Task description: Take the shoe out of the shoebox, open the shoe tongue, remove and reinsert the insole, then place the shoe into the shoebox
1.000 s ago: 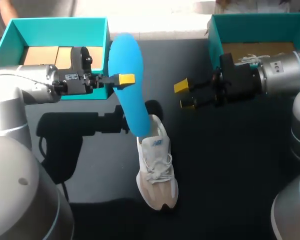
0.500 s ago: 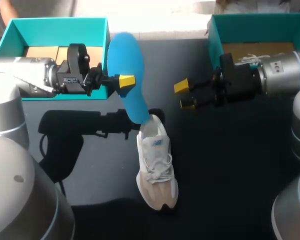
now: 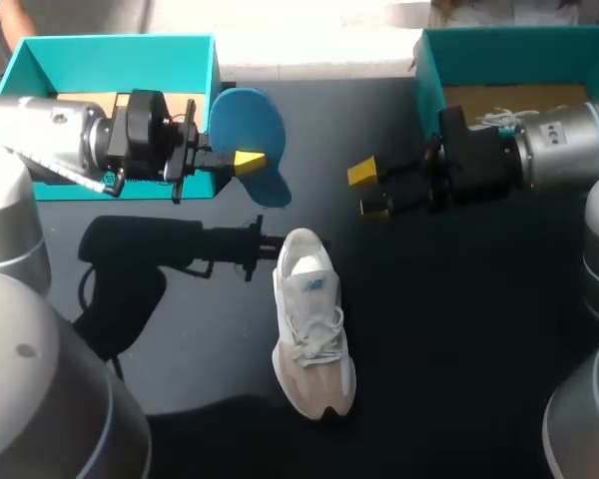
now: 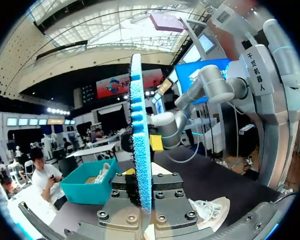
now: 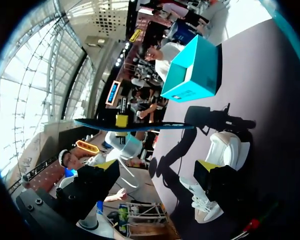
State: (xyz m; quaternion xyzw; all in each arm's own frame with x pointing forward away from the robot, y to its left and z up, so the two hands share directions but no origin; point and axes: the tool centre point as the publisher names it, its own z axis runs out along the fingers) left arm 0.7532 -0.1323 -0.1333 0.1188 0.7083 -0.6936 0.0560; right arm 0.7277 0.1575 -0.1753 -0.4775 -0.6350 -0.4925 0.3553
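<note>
Blue insole (image 3: pixel 245 115) is out, pinched in left pincer (image 3: pixel 248 162); right pincer (image 3: pixel 369 190) is spread, empty. Next, I judge: reinsert it into shoe (image 3: pixel 312 339).

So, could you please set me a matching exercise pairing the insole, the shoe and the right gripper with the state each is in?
Things:
1. insole
2. shoe
3. right gripper

States:
A. open and empty
B. clamped in the left gripper, clear of the shoe
C. resting on the table, apart from both grippers

Pairs: 1-B, 2-C, 3-A.
</note>
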